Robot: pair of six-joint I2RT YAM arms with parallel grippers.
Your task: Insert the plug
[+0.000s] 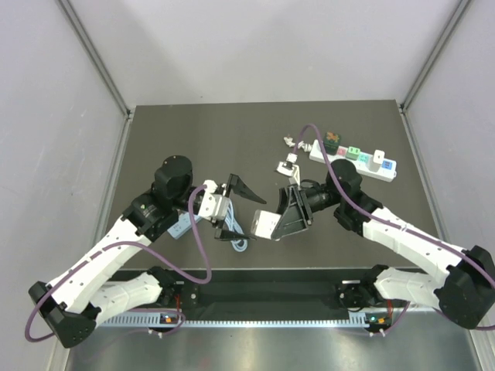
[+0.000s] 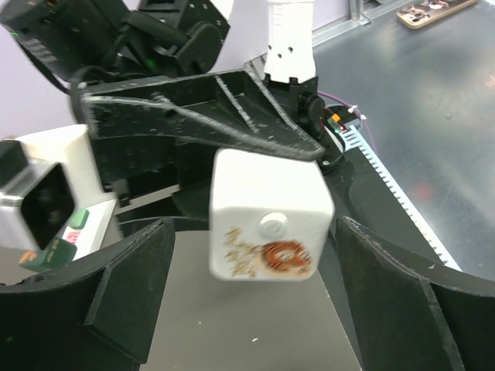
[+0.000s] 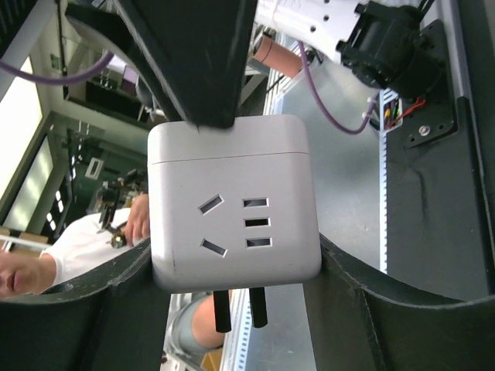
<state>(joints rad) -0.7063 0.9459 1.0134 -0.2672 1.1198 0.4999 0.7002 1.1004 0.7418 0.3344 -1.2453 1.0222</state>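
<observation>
Plug [image 1: 263, 223]: white cube, socket holes on one face, two dark prongs [image 3: 238, 309] on adjoining side, orange-brown print on another face. Held above table, well apart from power strip [image 1: 357, 161], toward strip's near-left.

Right gripper [image 1: 277, 222]: clamped on plug, fingers pressed to opposite sides.

Left gripper [image 1: 234, 210]: spread wide, farther from power strip than plug is. Its fingers [image 2: 131, 286] flank plug, gap showing each side in left wrist view.

Small white block near power strip's left end: right gripper's wrist camera, mounted on arm.
</observation>
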